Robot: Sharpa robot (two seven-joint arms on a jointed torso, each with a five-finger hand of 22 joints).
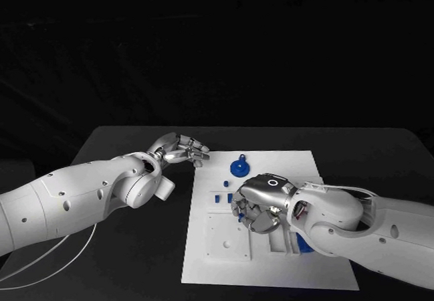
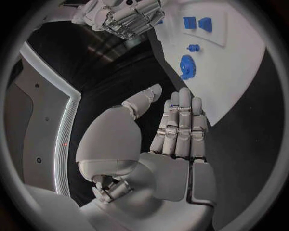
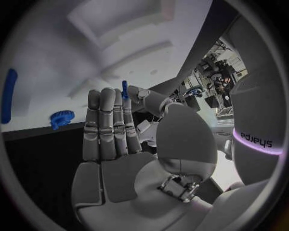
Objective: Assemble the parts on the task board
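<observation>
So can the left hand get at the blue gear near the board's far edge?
Probably yes: the left hand is open, just left of the blue gear, with only bare task board between them.

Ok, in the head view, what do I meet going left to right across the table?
Left hand → blue gear → right hand, which pinches a small blue part over the board.

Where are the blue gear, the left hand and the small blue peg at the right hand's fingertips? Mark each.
blue gear point(image 1: 239, 167), head view, its round disc.
left hand point(image 1: 181, 149), head view, middle of the hand.
small blue peg point(image 3: 124, 89), right wrist view, its visible shaft.
</observation>
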